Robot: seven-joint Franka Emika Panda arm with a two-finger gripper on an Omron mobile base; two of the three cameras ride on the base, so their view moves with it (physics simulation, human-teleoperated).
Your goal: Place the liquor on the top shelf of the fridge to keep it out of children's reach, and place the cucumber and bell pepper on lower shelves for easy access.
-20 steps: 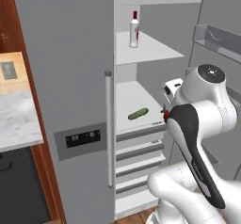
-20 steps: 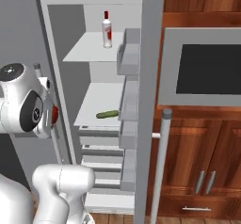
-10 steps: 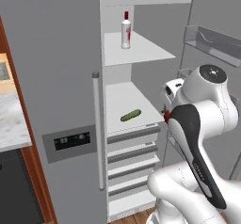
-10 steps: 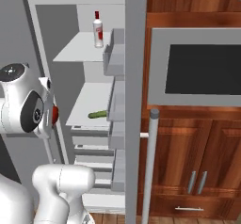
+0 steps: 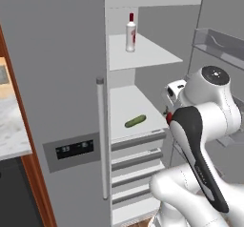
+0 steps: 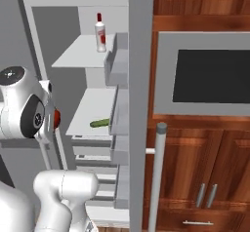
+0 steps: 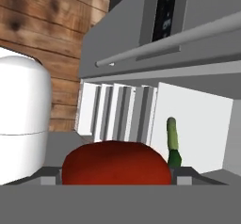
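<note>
**Bell pepper held at the gripper, lower shelf lies ahead and left**

Bell pepper [image 7: 116, 163] sits between the finger tips in the hand view; gripper [image 7: 116, 171] jaws stand wide, closed on it. A red sliver shows at the hand [image 5: 168, 118] in the left base view. Cucumber [image 5: 135, 121] already lies on the lower shelf [image 5: 125, 108], long axis slanting near-left to far-right. Liquor [image 5: 130, 32] stands on the top shelf [image 5: 147, 53]. Judgement: carry the pepper leftward into the fridge [image 5: 57, 78], landing beside the cucumber, not on it.

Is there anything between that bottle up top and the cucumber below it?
Just the top shelf board under the liquor; the cucumber lies alone below, per both base views.
</note>
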